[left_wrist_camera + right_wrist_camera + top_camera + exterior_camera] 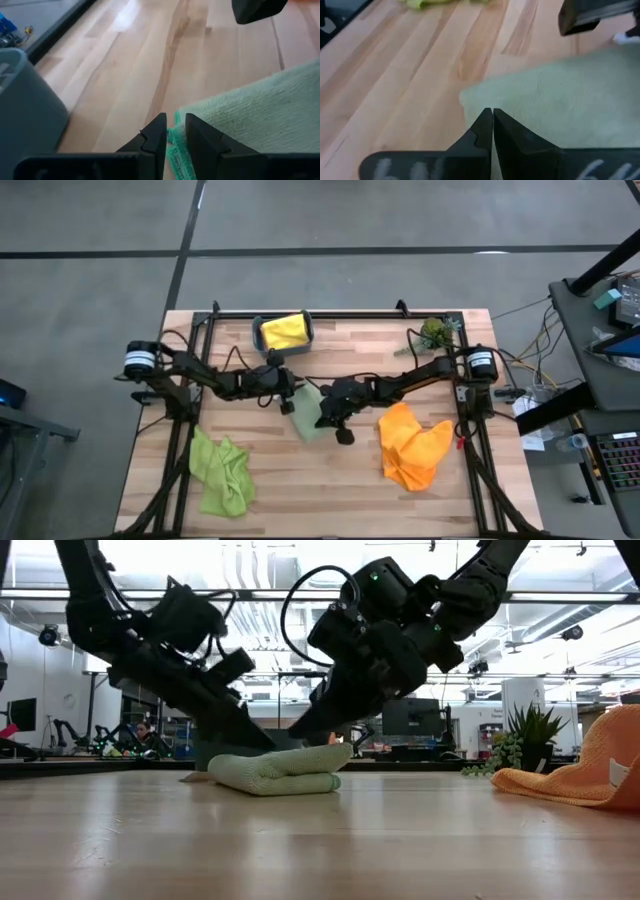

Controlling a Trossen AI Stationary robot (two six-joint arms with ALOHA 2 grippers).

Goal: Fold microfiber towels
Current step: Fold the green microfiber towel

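A pale sage green towel [306, 420] lies folded in a thick stack [280, 772] at the table's middle. My left gripper [175, 131] reaches in from the table's left and is shut on the towel's edge. From the right, my right gripper [492, 117] comes in shut, slanting down just over the towel's top layer [560, 100]. A lime green towel [222, 472] lies crumpled at the near left and an orange towel [412, 446] at the near right. A yellow towel [285, 330] sits in the teal bin [260, 335]. My left gripper pinches the sage towel's edge [172, 142] between its two fingers, which slant down from the table's left. The towel stays lying on the table. My right gripper stands shut over the towel; whether its tips touch the cloth I cannot tell.
A green plant sprig [436, 332] stands at the far right corner. The arms' black frames [190, 410] run along both sides of the wooden table [330, 500]. Bare wood lies between the lime and orange towels at the near edge.
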